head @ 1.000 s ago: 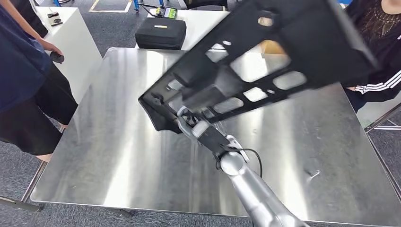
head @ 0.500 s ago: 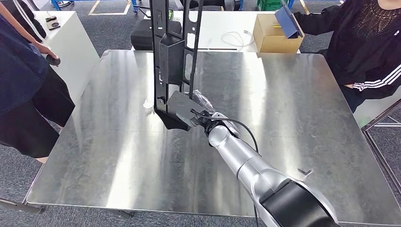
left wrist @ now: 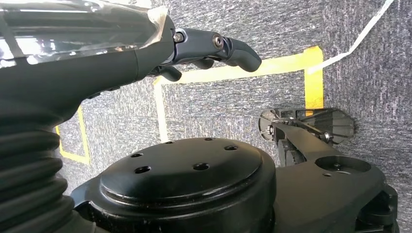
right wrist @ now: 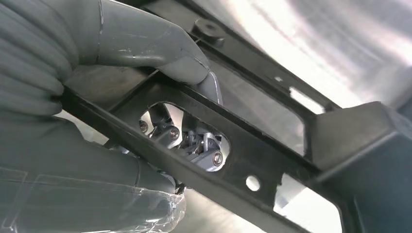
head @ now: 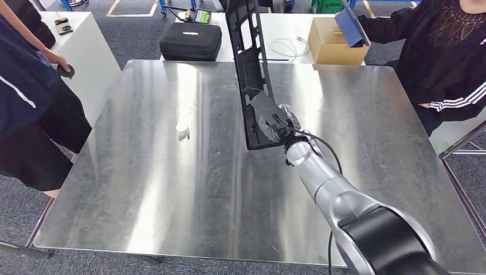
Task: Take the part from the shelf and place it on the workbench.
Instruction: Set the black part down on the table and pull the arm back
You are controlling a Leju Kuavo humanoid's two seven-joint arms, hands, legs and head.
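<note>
A: We start with the biggest thing, the square brushed-steel workbench (head: pixel 143 189), bright streaks of glare running across its top.

B: And above it we see the long black plastic frame part with cut-out windows (head: pixel 247 63), standing nearly on end and leaning a little. Its upper end runs out of the top of the head view, its lower end sits low over the middle of the bench. Whether that end touches the steel, we cannot tell.

A: The silver right arm reaches up from the lower right, and the right hand (head: pixel 279 129) grips that lower end of the part. In the right wrist view we see the thick grey thumb (right wrist: pixel 160 46) pressed over one black bar, with silvery finger joints (right wrist: pixel 192 141) showing through a window behind it. A firm wrap, fingers closed round the bar.

B: Two people flank the bench. One in dark blue (head: pixel 26 86) stands at the left, one in a black top with white-striped sleeves (head: pixel 441 63) is at the far right.

A: Behind the bench, a black zipped case (head: pixel 192 40) and a brown cardboard box (head: pixel 332 40) on a white table.

B: The left hand (left wrist: pixel 214 48) hangs over grey carpet with yellow tape lines, its dark fingers stretched out, holding nothing.

A: Smallest of all, a little white scrap (head: pixel 182 133) lies on the steel, left of the part.
</note>
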